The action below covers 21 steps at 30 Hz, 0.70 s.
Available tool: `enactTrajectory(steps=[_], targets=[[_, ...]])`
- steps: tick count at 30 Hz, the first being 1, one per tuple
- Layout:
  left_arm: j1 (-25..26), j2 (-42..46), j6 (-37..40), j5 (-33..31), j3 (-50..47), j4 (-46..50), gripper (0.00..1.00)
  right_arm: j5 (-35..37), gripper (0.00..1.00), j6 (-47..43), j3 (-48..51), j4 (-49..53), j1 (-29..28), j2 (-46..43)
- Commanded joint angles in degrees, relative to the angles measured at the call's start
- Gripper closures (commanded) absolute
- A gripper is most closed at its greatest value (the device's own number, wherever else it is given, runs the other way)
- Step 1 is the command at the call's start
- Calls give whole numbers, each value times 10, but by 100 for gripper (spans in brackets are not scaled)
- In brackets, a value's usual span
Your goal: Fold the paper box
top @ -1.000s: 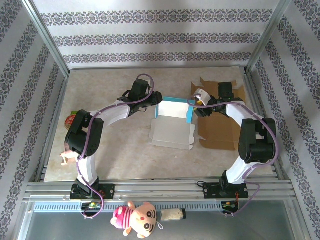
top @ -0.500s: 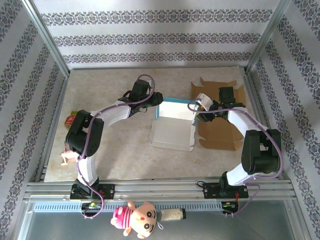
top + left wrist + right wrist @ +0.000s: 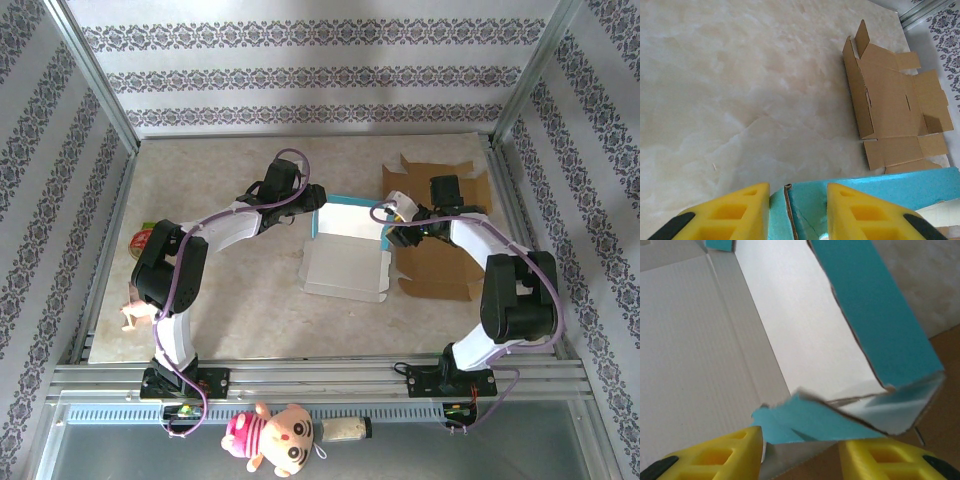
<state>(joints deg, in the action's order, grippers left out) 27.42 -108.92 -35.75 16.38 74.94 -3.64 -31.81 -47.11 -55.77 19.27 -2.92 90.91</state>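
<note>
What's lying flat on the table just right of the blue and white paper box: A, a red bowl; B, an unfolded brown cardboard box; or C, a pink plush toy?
B: the top view shows an unfolded brown cardboard box lying flat beside the paper box.

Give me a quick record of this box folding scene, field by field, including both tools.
paper box: white inside, teal outside; far wall raised, near panel flat
left tool: fingers either side of the box's far left corner; grip unclear
right tool: open, fingers flanking a teal flap at the far right corner
brown cardboard blank: flat, right of the box
table: pale marbled top
</note>
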Motion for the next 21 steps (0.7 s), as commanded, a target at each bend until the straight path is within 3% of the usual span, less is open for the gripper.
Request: enactTrajectory(steps=[1,9,14,21], targets=[[12,-6,9,15,-5,41,68,-36,56,-17,-9,-4,-10,8],[14,-6,9,15,-1,43,68,-7,59,13,-31,-12,-31,31],[15,-6,10,15,-3,42,68,37,52,84,-56,-10,-37,50],[15,-5,10,17,-4,39,68,87,55,109,-62,-26,-54,63]])
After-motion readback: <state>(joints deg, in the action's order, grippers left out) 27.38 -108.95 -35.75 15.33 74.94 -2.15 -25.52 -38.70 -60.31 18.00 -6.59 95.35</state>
